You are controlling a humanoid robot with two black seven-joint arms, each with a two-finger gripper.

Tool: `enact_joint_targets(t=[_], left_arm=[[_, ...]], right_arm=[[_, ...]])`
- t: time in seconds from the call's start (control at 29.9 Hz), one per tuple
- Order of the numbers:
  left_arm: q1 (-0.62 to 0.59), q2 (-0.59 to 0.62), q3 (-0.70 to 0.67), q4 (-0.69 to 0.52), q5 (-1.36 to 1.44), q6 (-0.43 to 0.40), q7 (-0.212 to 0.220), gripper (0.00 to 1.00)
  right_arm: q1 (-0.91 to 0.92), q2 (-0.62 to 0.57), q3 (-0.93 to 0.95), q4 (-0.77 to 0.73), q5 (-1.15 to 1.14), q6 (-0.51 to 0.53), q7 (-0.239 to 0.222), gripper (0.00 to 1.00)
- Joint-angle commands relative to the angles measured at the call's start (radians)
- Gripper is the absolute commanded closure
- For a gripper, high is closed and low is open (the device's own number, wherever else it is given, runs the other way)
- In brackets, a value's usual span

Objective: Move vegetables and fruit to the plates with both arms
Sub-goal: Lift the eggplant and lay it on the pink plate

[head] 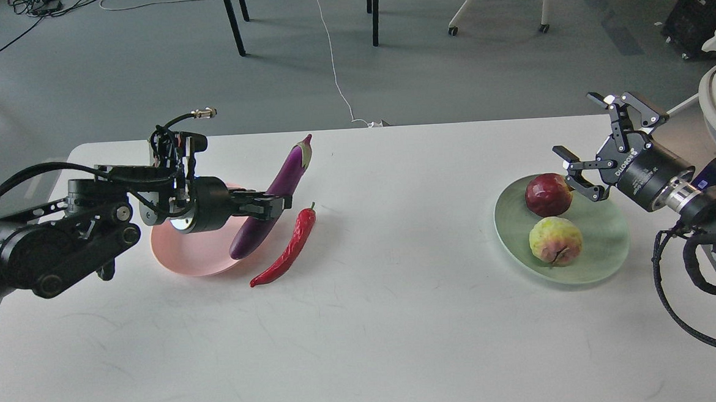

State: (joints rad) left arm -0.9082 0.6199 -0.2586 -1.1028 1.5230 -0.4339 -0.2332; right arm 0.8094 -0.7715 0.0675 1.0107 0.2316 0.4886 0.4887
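Left gripper (278,204): I have its fingers closed on the eggplant (272,199) at about mid-length, reaching in over the pink plate (189,259).
Eggplant: tilted – lower end over the pink plate's right rim, stem end up and away toward the table's (364,323) far edge.
Chili (287,247): flat on the table just right of the pink plate, beside the eggplant, green stem at its far end.
Right gripper (600,145): I see the fingers spread wide, holding nothing – one fingertip is close to the pomegranate (547,194); I can't tell if it touches.
Green plate (605,237): carries the pomegranate at the back and the apple (555,241) in front.
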Motion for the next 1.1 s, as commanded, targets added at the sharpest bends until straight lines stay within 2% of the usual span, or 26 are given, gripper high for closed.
enact_joint_targets(t=[0.0, 0.27, 0.5, 0.57, 0.7, 0.83, 0.87, 1.07], left_arm=[[0.040, 0.063, 0.001, 0.063, 0.002, -0.002, -0.034, 0.85], [0.094, 0.080, 0.001, 0.126, 0.000, 0.001, -0.037, 0.81], [0.092, 0.069, 0.001, 0.221, 0.000, -0.002, -0.044, 0.68], [0.091, 0.073, 0.002, 0.225, 0.002, -0.005, -0.072, 0.61], [0.092, 0.077, 0.002, 0.227, 0.003, -0.005, -0.087, 0.23], [0.087, 0.075, 0.001, 0.225, 0.003, -0.006, -0.089, 0.10], [0.084, 0.077, 0.001, 0.225, 0.003, -0.008, -0.089, 0.02], [0.055, 0.077, -0.001, 0.225, 0.026, -0.006, -0.092, 0.01]], right_arm=[[-0.001, 0.009, 0.000, 0.000, -0.006, 0.000, 0.000, 0.04], [-0.001, 0.017, -0.002, -0.001, -0.006, 0.000, 0.000, 0.04], [-0.001, 0.017, -0.002, 0.000, -0.008, 0.000, 0.000, 0.04], [-0.001, 0.017, -0.003, 0.000, -0.008, 0.000, 0.000, 0.04], [-0.001, 0.017, -0.002, 0.000, -0.008, 0.000, 0.000, 0.04], [-0.001, 0.017, -0.002, 0.000, -0.008, 0.000, 0.000, 0.04], [-0.001, 0.017, -0.002, 0.000, -0.008, 0.000, 0.000, 0.04], [-0.001, 0.017, -0.002, 0.002, -0.009, 0.000, 0.000, 0.04]])
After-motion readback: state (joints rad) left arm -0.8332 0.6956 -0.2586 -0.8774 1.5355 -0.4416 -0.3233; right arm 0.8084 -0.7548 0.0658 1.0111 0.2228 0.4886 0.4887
